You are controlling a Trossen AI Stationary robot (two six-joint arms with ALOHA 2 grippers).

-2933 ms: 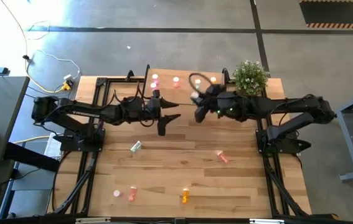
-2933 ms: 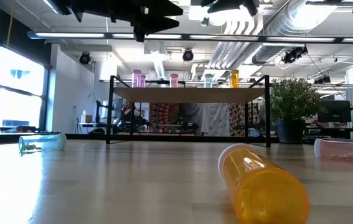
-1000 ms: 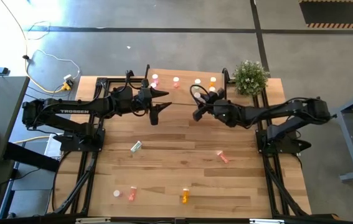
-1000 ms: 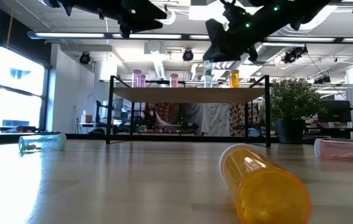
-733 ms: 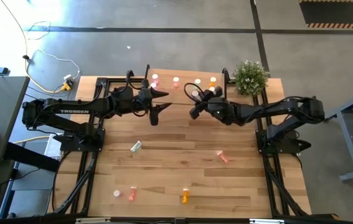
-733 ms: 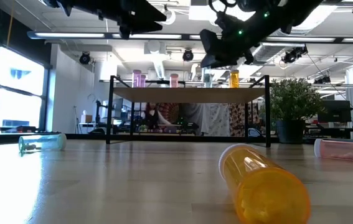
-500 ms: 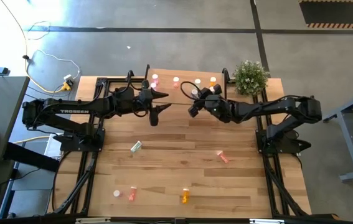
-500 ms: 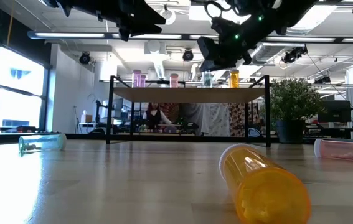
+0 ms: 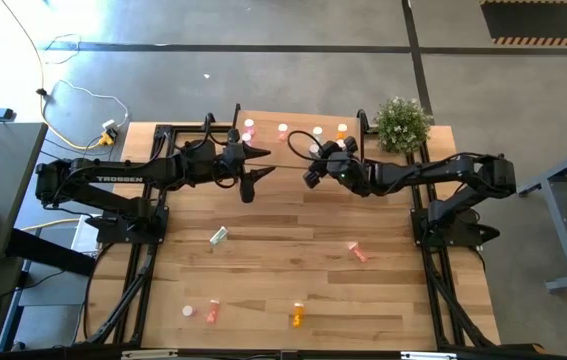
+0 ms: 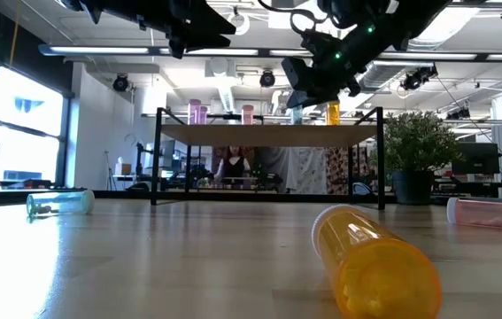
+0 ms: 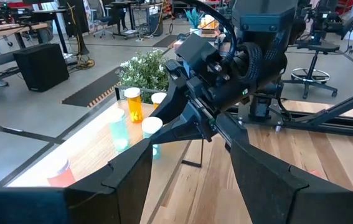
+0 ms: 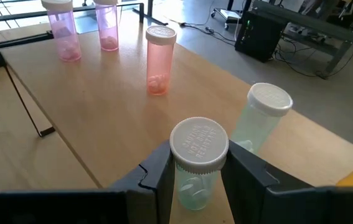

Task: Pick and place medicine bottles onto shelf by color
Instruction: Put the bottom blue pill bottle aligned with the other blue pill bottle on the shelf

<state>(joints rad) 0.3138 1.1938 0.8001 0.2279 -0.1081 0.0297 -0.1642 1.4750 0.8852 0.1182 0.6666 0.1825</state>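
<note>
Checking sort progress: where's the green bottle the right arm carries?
In the right wrist view, the green bottle sits clamped in the right end effector over the shelf, beside another green bottle.

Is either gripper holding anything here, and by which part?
The right gripper holds a pale green bottle upright by its body, just under the white cap. The left gripper is open, empty.

— What sits on the wood-plank tabletop [image 9: 293, 270] apart from the work itself?

— A small potted plant [image 9: 402, 124] at the far right corner; in the low view it stands at the right, green and bushy [image 10: 416, 142].

— And off the table?

— Grey concrete floor [image 9: 263, 60] with a yellow cable [image 9: 23, 40] trailing across it. At the room's far end a person [image 10: 230, 166] shows behind a bench. An office chair [image 11: 325, 37] stands on the floor too.
</note>
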